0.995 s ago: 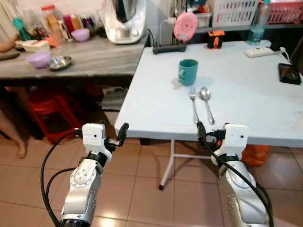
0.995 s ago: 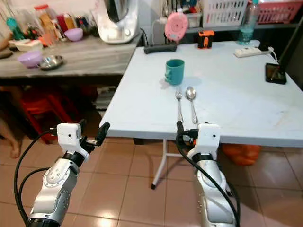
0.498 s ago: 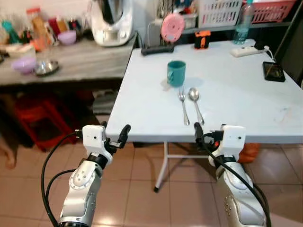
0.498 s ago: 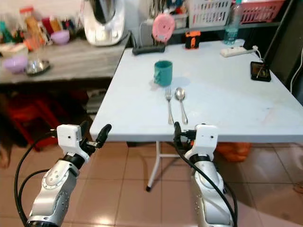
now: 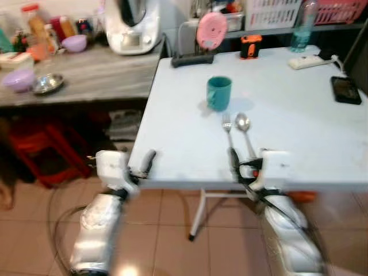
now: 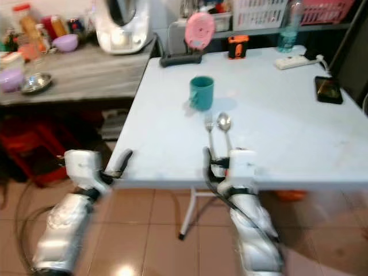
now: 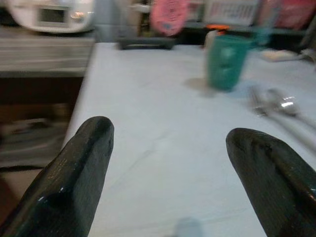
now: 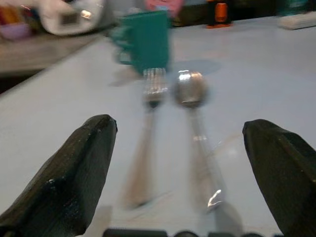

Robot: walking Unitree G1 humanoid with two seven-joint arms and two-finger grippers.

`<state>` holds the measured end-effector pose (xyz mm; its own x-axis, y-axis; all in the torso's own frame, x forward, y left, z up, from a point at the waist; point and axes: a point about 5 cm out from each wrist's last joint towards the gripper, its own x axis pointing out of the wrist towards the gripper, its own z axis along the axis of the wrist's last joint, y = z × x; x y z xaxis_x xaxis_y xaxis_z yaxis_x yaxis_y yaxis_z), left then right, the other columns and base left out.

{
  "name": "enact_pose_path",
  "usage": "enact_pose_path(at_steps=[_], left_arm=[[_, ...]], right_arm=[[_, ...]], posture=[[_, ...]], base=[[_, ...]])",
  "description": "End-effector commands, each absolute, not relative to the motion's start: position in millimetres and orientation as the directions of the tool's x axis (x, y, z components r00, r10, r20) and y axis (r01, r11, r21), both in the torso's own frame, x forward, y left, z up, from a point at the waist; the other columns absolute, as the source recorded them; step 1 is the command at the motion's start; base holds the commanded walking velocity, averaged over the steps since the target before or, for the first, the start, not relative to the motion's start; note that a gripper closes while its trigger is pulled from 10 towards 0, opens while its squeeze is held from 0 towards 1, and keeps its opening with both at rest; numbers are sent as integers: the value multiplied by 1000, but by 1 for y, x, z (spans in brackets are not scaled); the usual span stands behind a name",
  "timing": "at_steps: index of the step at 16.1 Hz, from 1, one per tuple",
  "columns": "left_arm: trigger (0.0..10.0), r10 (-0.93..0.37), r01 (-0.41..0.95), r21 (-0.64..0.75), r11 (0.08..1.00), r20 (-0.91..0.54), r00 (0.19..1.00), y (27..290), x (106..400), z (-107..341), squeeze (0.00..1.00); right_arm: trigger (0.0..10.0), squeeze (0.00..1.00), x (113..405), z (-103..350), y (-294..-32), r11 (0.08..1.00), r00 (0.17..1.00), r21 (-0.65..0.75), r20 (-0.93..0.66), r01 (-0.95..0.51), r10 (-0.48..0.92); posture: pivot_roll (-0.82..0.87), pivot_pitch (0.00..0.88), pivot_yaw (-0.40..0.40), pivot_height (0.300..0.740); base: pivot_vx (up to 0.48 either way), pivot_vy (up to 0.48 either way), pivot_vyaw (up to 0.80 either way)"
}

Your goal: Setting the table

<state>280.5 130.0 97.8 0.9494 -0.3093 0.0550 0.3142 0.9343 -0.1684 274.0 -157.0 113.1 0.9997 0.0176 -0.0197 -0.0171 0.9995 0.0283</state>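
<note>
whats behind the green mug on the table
Behind the green mug stand a pink round gadget, a black power strip and a small orange device. Anything directly behind the mug is covered.

Pale blue-white table (image 5: 299, 132); teal mug (image 5: 218, 93); silver fork (image 5: 227, 127) and silver spoon (image 5: 244, 126); black phone (image 5: 345, 90); white power strip (image 5: 307, 61); orange-and-black gadget (image 5: 250, 46); pink round item (image 5: 211, 30). Grey wood-grain counter (image 5: 86, 77) with lilac bowl (image 5: 18, 80), second lilac bowl (image 5: 76, 42), steel dish (image 5: 45, 84), white appliance (image 5: 131, 24); red stool (image 5: 43, 149) below; terracotta floor tiles (image 5: 167, 236) with pale grout. Left gripper (image 7: 168, 173) and right gripper (image 8: 182, 168): black fingers on silver arms.
</note>
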Motion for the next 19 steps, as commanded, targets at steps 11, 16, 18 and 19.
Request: enact_pose_path(at_steps=[11,16,18,19], left_arm=[[10000,-324,323,-156,933,20,946,141,270,91,0],[10000,-485,479,-144,866,-11,874,140,252,81,0],[10000,-526,518,-144,843,-18,851,139,251,80,0],[10000,-544,537,-141,832,-17,839,138,250,81,0]], right_arm=[[10000,0,275,118,-141,996,998,59,-12,-60,61],[10000,0,277,112,-162,999,996,-3,-73,44,-44],[10000,0,280,113,-160,1000,996,3,-88,21,-21],[10000,0,282,114,-159,1000,996,5,-92,16,-15]], posture=[[-55,31,105,740],[-62,46,96,740],[-69,49,96,740],[-71,51,93,740]], base=[[221,0,0],[0,0,0],[0,0,0],[0,0,0]])
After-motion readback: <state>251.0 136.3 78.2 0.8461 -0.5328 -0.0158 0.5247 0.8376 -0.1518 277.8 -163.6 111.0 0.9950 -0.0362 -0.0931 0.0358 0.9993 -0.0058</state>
